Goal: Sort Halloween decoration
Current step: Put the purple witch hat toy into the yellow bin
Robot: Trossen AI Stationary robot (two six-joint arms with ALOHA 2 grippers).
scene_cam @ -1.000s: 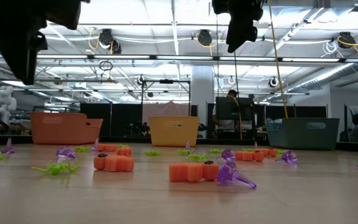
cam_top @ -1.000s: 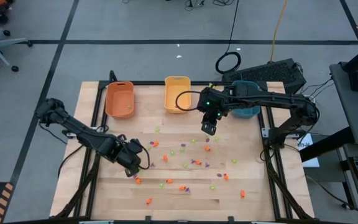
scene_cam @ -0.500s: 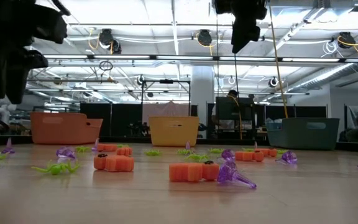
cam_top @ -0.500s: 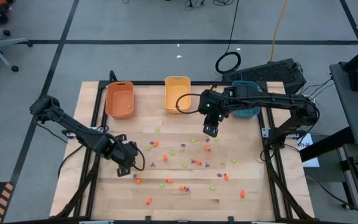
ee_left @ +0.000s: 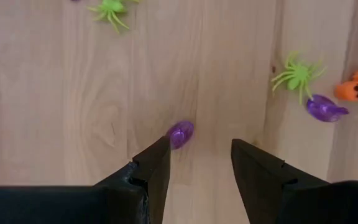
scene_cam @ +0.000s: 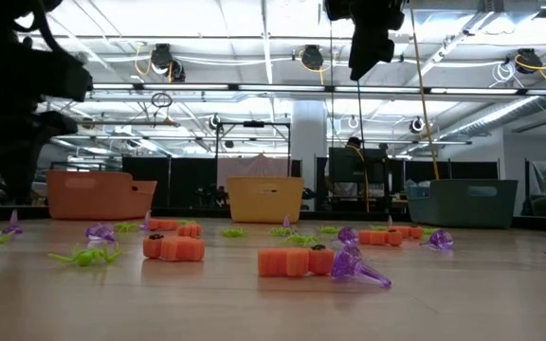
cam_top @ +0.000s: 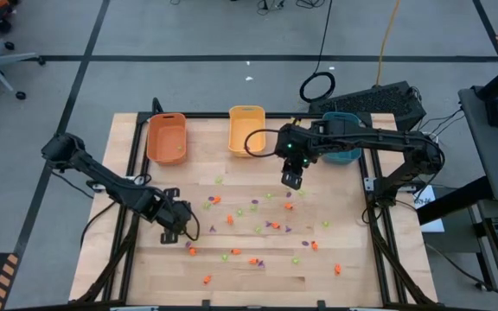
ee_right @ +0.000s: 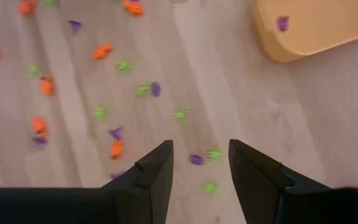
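The left pincer [cam_top: 182,226] has been shifting leftward, now hanging open at lower left over a purple trinket [ee_left: 180,133]; it should be centring before closing. The right pincer [cam_top: 291,179] is waiting open at upper centre.

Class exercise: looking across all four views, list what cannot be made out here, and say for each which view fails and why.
- Teal bin: high view, mostly covered by the right arm; contents hidden.
- Orange bin and yellow bin: low view sees only the walls, not the insides.
- Left gripper: low view shows a dark shape cut off at the edge.
- Trinkets: right wrist view, blurred; shapes unclear.
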